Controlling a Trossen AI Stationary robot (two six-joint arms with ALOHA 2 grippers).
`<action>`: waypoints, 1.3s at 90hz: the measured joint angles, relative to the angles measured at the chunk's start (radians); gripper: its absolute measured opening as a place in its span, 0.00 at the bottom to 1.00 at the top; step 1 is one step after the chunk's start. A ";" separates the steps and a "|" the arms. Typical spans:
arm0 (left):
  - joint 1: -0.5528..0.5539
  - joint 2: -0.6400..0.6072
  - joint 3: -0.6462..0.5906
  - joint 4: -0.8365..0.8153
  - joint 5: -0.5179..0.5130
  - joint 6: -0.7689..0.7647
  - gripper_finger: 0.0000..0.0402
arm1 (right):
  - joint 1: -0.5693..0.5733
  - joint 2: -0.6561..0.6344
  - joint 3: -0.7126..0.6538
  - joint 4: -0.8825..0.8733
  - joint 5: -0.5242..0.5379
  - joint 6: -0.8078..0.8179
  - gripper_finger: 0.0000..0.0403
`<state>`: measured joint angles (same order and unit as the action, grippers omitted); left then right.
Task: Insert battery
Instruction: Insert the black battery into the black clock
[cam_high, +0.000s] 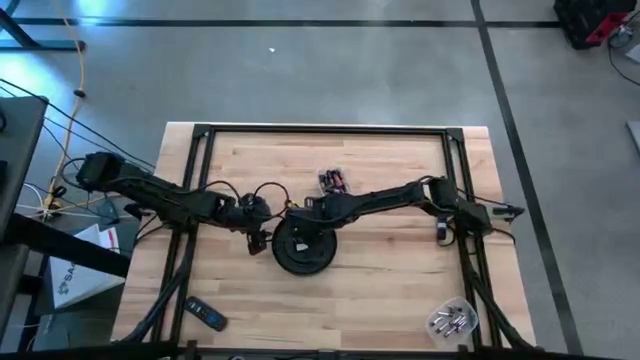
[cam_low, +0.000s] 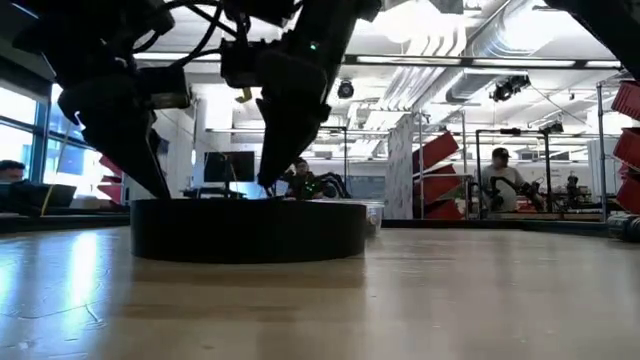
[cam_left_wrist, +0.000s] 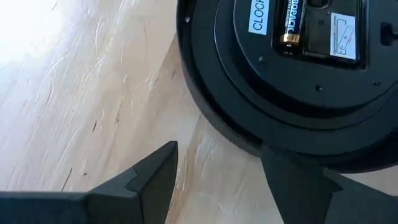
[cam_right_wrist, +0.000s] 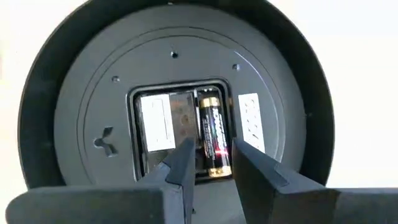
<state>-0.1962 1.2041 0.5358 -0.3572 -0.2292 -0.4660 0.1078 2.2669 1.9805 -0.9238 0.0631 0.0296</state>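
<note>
On the wooden table (cam_high: 400, 280), the battery (cam_right_wrist: 212, 137) lies lengthwise in the clock (cam_right_wrist: 81, 124) bay, right hand (cam_right_wrist: 211, 163) parted astride it.

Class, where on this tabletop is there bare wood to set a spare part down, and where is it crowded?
Bare: the wood between the clock and the bag of batteries, and beyond the battery pack. Crowded: the middle, where the left tool and right tool meet at the clock.
</note>
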 joint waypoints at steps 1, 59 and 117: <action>-0.002 0.000 0.000 -0.003 0.000 0.000 0.53 | 0.001 0.000 0.006 -0.006 0.000 -0.003 0.18; -0.045 0.141 0.001 0.026 0.047 -0.057 0.53 | 0.011 -0.001 -0.053 -0.061 0.083 -0.003 0.00; -0.039 0.194 0.001 0.094 0.082 -0.049 0.53 | 0.011 0.001 -0.047 -0.027 0.085 -0.006 0.00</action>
<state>-0.2352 1.3979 0.5365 -0.2631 -0.1471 -0.5153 0.1184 2.2683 1.9331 -0.9506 0.1484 0.0231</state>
